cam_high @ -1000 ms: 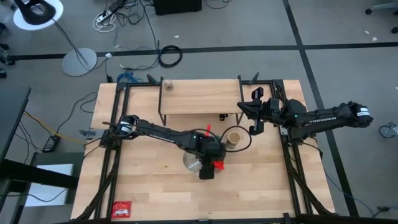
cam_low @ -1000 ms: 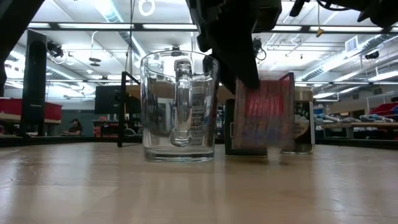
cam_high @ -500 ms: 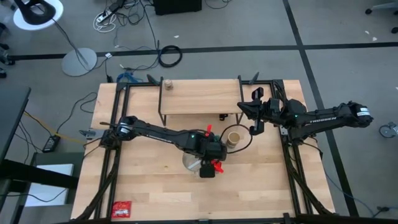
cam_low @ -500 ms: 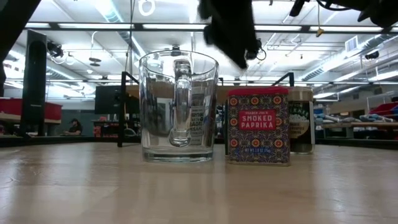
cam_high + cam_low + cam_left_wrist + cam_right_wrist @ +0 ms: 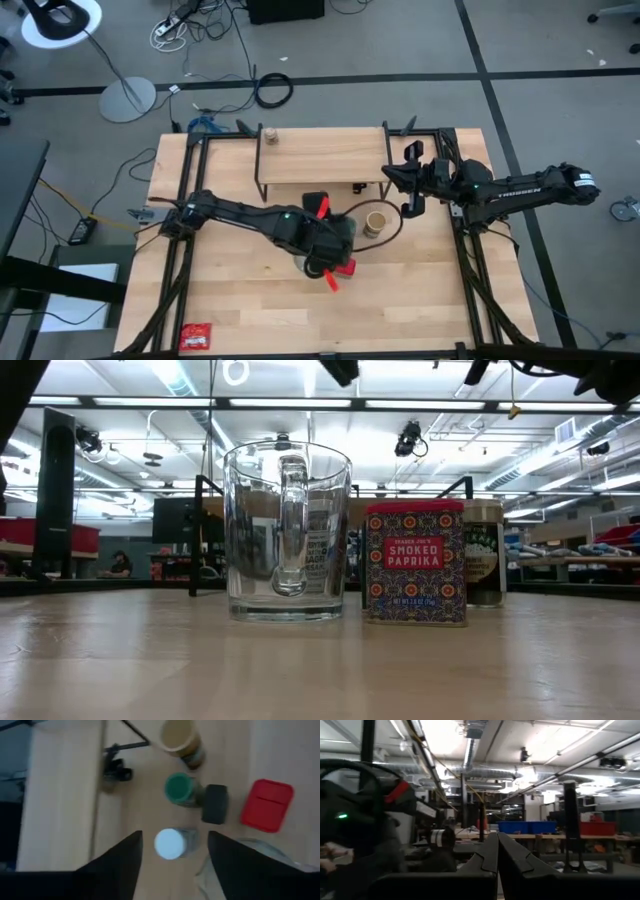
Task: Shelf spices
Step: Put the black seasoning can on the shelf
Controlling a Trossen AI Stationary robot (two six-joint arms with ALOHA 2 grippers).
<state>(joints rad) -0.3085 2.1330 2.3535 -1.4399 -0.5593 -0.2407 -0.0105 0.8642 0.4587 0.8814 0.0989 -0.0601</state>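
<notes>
My left gripper (image 5: 172,857) is open and hangs above a cluster of spices near the table's middle (image 5: 335,240). Its fingers stand on either side of the white-lidded jar (image 5: 169,843), well above it. Around that jar stand the green-lidded jar (image 5: 178,788), the dark green tin (image 5: 216,804), the tan-lidded jar (image 5: 177,735) and the red tin (image 5: 266,805). The red tin (image 5: 415,563) stands upright on its base. The tiny brownish jar (image 5: 269,135) stands on the shelf (image 5: 320,155). My right gripper (image 5: 497,851) is shut and waits near the shelf's right end (image 5: 405,182).
A large clear glass vessel (image 5: 288,530) stands just beside the red tin, under my left arm. A flat red packet (image 5: 196,336) lies at the table's near left corner. The shelf's black legs (image 5: 117,760) stand close to the cluster.
My left gripper has come away from the red tin and risen out of the low view, shifting toward the table's far edge and turning. The red tin, blurred beside the fingers a second ago, now stands still and upright on the table.
</notes>
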